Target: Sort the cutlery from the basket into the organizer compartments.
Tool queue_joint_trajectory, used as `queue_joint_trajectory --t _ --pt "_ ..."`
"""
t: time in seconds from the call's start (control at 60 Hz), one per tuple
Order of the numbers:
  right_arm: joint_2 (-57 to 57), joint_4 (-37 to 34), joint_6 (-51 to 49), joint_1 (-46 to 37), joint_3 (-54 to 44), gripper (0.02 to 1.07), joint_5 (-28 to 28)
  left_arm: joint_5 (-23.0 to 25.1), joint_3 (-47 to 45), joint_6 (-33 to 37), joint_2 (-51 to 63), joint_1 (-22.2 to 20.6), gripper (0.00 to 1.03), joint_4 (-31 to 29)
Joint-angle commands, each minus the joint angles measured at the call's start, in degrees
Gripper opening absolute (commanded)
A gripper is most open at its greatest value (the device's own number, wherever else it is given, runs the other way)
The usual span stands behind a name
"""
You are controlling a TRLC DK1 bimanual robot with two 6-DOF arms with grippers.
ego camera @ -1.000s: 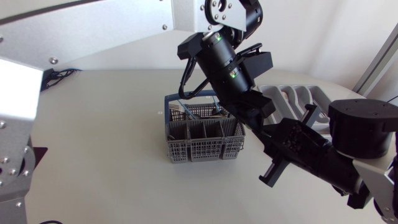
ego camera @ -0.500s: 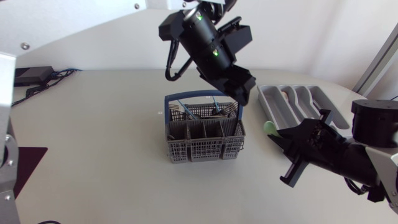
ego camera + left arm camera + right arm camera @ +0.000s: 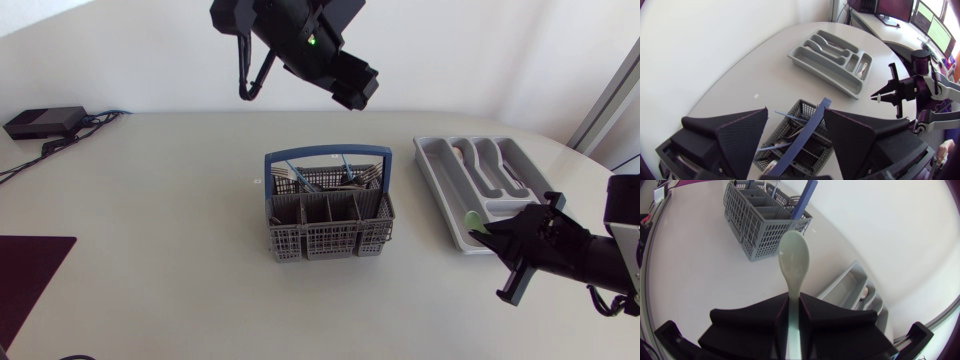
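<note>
Head view: the right gripper [image 3: 497, 232] is hanging by the organizer's [image 3: 437, 178] near-left corner, gripping 1 pale green spoon [image 3: 470, 219]. The left gripper [image 3: 358, 88] is hovering high beyond the basket [image 3: 328, 238].

Left wrist view: its jaws are standing released above the basket.

Right wrist view: both fingers [image 3: 760, 317] are clamping the spoon's handle.

Left arm [image 3: 300, 40] is showing a glossy black housing, a green light [image 3: 311, 40] glowing, a black cable [image 3: 245, 75] looping alongside; right arm [image 3: 585, 255] is showing black links; left gripper [image 3: 795, 117] is showing two matte black wedge fingers [image 3: 742, 135].
</note>
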Motion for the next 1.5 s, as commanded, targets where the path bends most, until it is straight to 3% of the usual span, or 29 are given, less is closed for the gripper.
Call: queue_joint_trajectory --t 0.0,0.433,0.617,0.767,1.2,1.333,1.483 --pt "3.7 -1.5 -6.9 -4.6 1.7 0.11 -2.4 -1.7 -3.3 1.5 -2.5 0.9 0.77 1.7" --pt "27.0 -9.8 -32.0 -22.1 17.2 0.11 -6.7 -3.0 -16.0 1.8 -12.6 1.2 0.81 14.0" --pt "35.2 -10.6 -39.1 -26.2 24.8 0.11 -6.1 -3.5 -23.5 3.4 -16.6 1.2 0.91 19.4" --pt "40.8 -14.9 -45.6 -27.0 30.9 0.11 -4.1 -5.1 -26.4 4.5 -18.1 1.1 0.95 20.1" --pt "49.3 -13.5 -51.8 -23.2 35.1 0.11 4.2 -6.5 -38.9 11.2 -27.0 1.2 0.96 22.5" --pt "50.8 -10.6 -53.0 -22.8 34.1 0.19 6.7 -7.2 -43.5 14.5 -30.1 0.7 0.96 22.4" --pt "51.7 -6.8 -53.6 -22.8 32.2 0.43 9.2 -8.1 -48.5 19.5 -33.5 -0.1 0.96 22.3"
